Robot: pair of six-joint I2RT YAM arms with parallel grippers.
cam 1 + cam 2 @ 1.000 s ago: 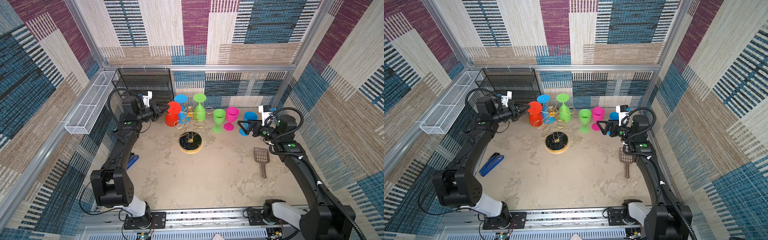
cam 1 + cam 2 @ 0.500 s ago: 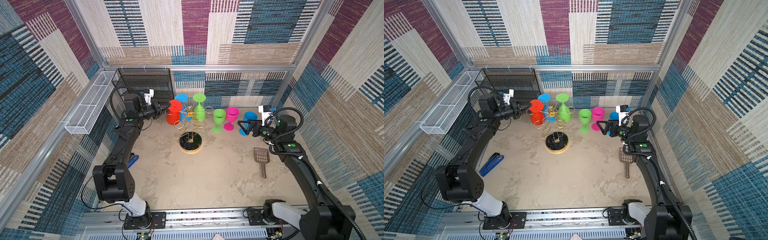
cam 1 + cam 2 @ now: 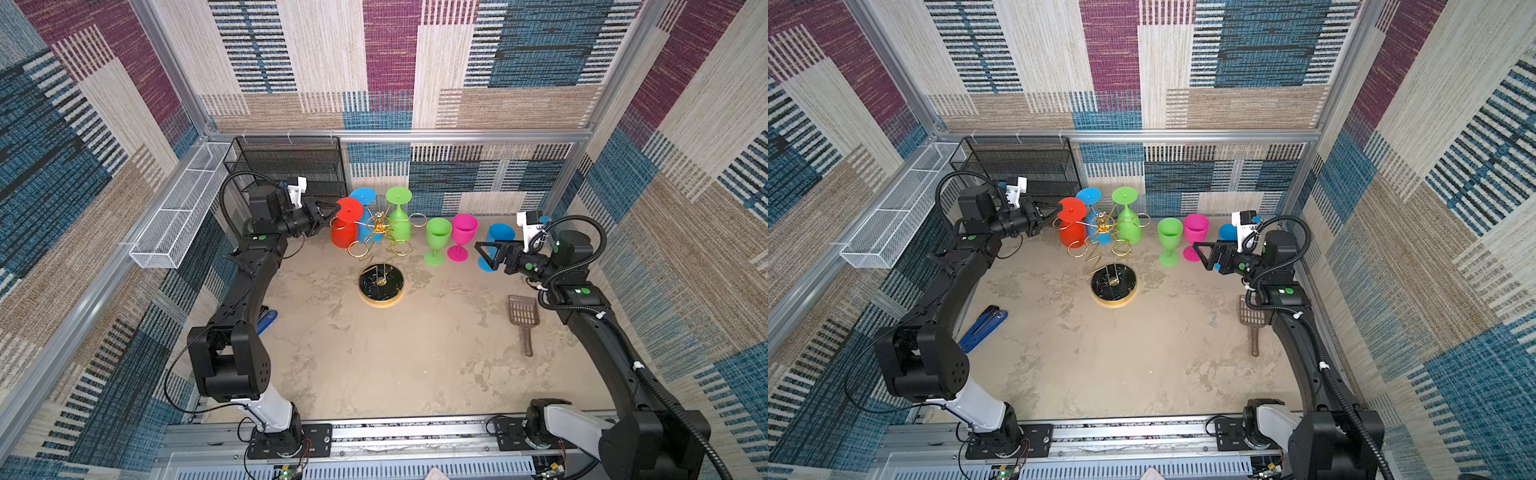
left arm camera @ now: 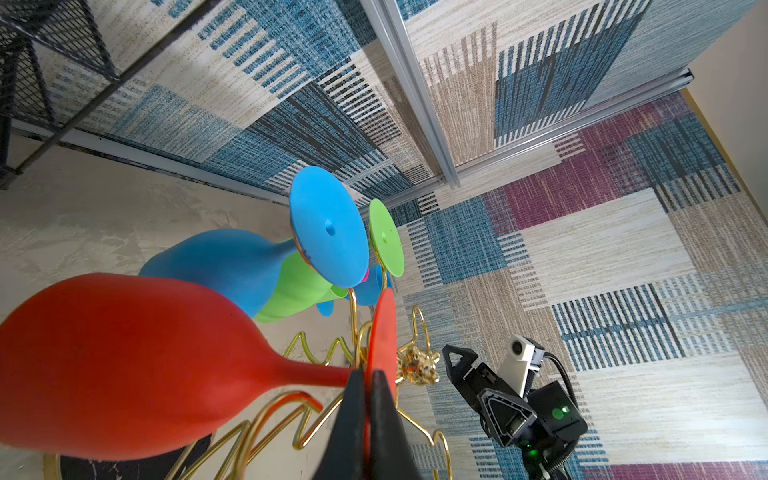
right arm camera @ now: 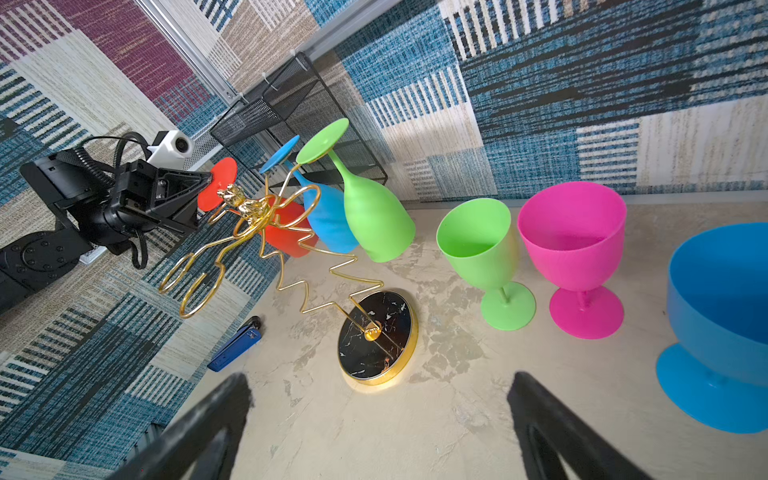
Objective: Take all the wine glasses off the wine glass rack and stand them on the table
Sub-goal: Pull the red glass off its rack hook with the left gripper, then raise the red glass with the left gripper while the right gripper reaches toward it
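The gold wire wine glass rack [image 3: 379, 224] stands mid-table on its round black base [image 3: 381, 286] [image 5: 376, 336]. Three wine glasses hang on it bowl down: red [image 3: 344, 235], blue [image 3: 363, 195] and green [image 3: 400, 224]. My left gripper [image 3: 332, 212] [image 4: 368, 374] is shut on the rim of the red glass's foot [image 4: 384, 328], beside the rack's top. The red bowl [image 4: 124, 365] hangs below the fingers. My right gripper [image 3: 482, 253] [image 5: 378, 399] hovers open to the right of the rack, with nothing in it.
A green glass [image 3: 436, 241], a pink glass [image 3: 463, 235] and a blue glass [image 3: 496, 245] stand upright on the table right of the rack. A black mesh shelf [image 3: 291, 166] and a white mesh basket [image 3: 178, 216] sit back left. A brown scoop [image 3: 524, 318] and a blue tool [image 3: 984, 326] lie on the table.
My left wrist has shifted slightly, its shut fingers still at the rim of the red foot. The right arm has not moved.
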